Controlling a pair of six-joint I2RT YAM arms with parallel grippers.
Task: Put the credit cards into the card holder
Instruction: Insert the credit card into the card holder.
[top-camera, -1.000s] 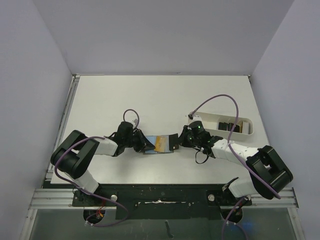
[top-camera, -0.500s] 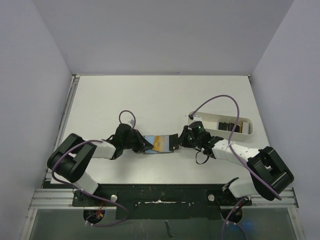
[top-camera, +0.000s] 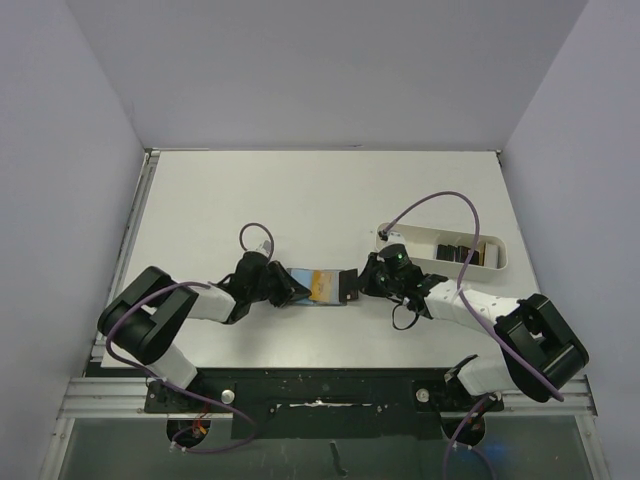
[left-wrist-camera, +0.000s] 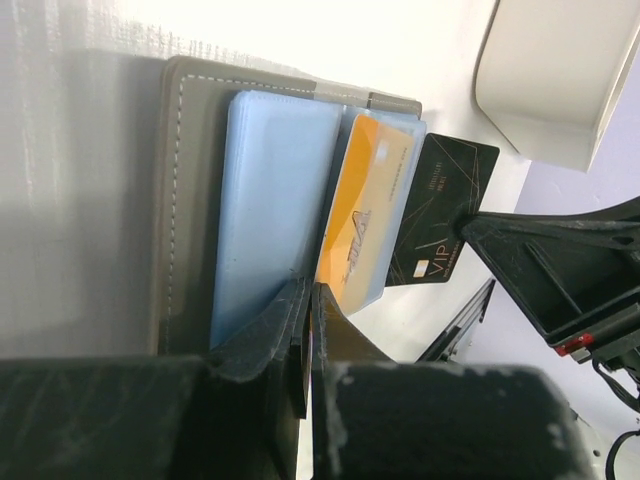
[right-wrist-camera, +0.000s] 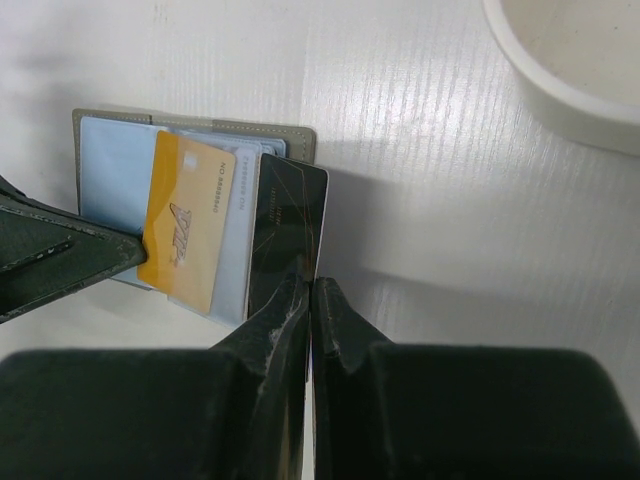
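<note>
Card holder (top-camera: 318, 286) lies open on white table (top-camera: 300, 190) (plain, seemingly lilac walls (top-camera: 330, 70)).

This is a robotics lab test cell: a plain white surface (top-camera: 300, 190) is boxed in by blank pale walls (top-camera: 330, 70), a left arm (top-camera: 185, 305) and right arm (top-camera: 480, 305) are bolted to an aluminium rail (top-camera: 320, 402), and purple cables (top-camera: 440, 197) trail loose.

The white tabletop (top-camera: 320, 190) spreads under and beyond the left tool (top-camera: 290, 293) and the right tool (top-camera: 357, 284), with a pale lilac back wall (top-camera: 320, 70) far ahead of them, a left wall (top-camera: 60, 200) outside the left tool, a right wall (top-camera: 590, 150) outside the right tool, and a metal rail (top-camera: 105, 400) behind them, all in soft even light.
</note>
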